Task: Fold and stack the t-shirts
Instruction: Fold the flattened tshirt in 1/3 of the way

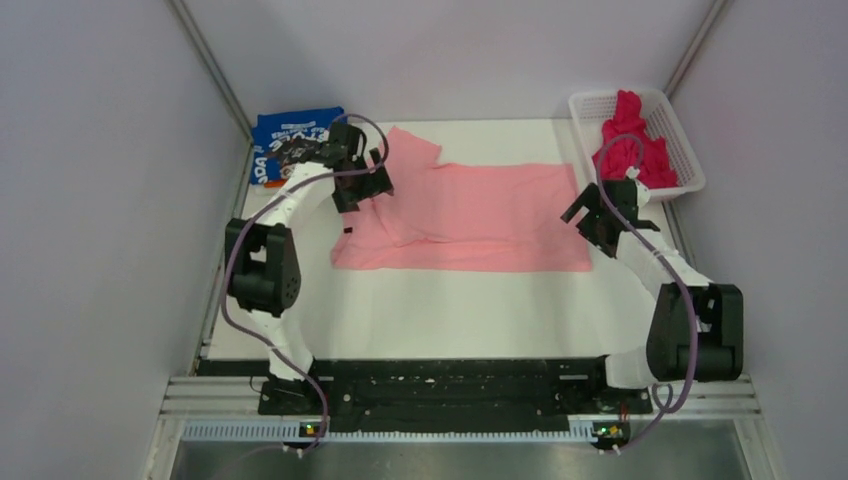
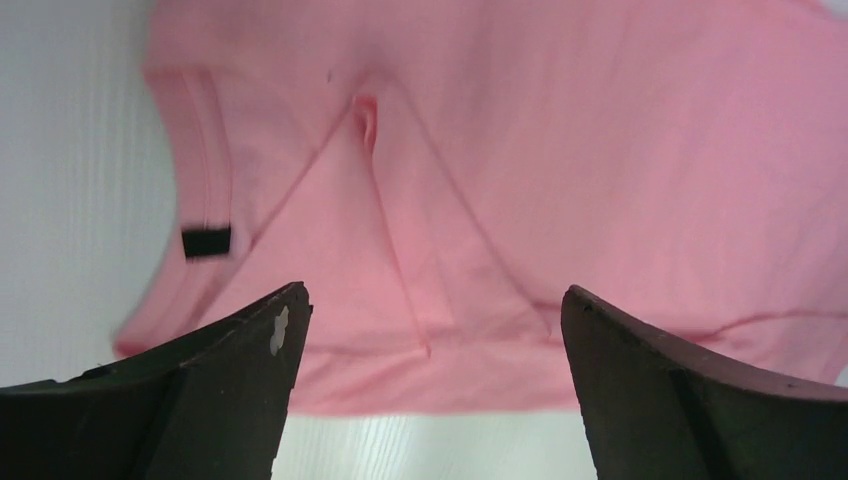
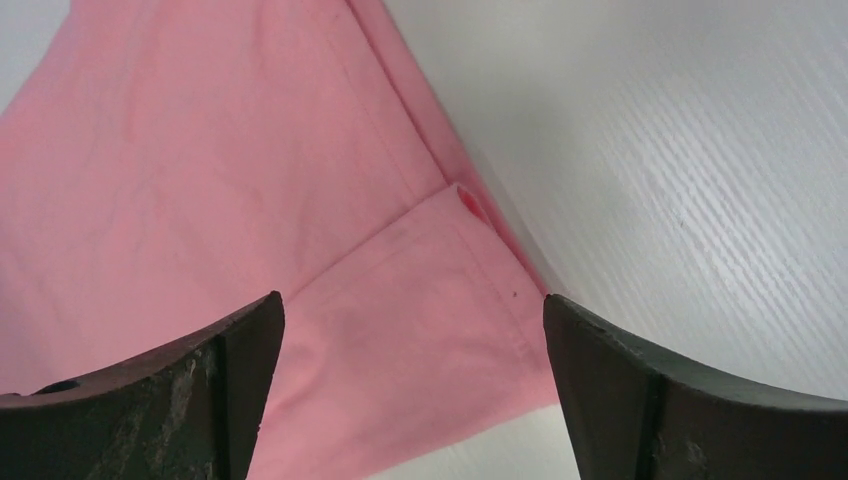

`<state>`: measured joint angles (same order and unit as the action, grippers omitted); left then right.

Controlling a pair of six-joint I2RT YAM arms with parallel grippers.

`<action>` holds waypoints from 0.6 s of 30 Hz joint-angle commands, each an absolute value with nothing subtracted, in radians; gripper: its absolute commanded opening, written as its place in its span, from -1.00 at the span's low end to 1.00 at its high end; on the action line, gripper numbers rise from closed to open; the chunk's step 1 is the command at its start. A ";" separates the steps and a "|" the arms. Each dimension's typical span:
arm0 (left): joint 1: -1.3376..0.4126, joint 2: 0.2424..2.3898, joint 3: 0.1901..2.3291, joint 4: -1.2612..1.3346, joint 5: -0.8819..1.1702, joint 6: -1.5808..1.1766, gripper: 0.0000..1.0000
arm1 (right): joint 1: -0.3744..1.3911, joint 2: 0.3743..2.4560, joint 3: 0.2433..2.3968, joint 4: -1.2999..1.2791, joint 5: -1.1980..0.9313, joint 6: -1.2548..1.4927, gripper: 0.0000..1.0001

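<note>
Across the middle of the table [image 1: 450, 310], the light pink t-shirt [image 1: 480, 215] is laid partly folded. The left gripper [image 2: 432, 292] is held above its collar end and the right gripper [image 3: 411, 300] above its hem corner; both pairs of jaws are spread wide, with nothing gripped. The blue t-shirt [image 1: 285, 130] is seen at the far left corner, the magenta t-shirt [image 1: 628, 120] in the basket [image 1: 585, 100]. If only one layer is pinched, or the ends are lifted unevenly, the fold could be skewed.
</note>
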<state>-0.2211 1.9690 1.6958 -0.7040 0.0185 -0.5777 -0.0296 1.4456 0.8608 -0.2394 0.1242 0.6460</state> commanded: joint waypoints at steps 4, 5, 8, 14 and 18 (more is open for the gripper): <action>-0.216 1.741 1.276 -0.453 0.160 -0.680 0.98 | 0.107 1.349 0.767 -0.161 0.026 0.593 0.97; -0.216 1.747 1.261 -0.445 0.159 -0.690 0.98 | 0.119 1.368 0.766 -0.137 0.009 0.595 0.97; -0.216 1.772 1.221 -0.415 0.160 -0.702 0.98 | 0.145 1.441 0.764 -0.076 -0.031 0.587 0.98; -0.215 1.803 1.127 -0.380 0.154 -0.718 0.98 | 0.147 1.453 0.695 -0.075 -0.004 0.625 0.97; -0.215 1.752 1.005 -0.340 0.168 -0.730 0.98 | 0.146 1.397 0.621 -0.154 0.049 0.663 0.97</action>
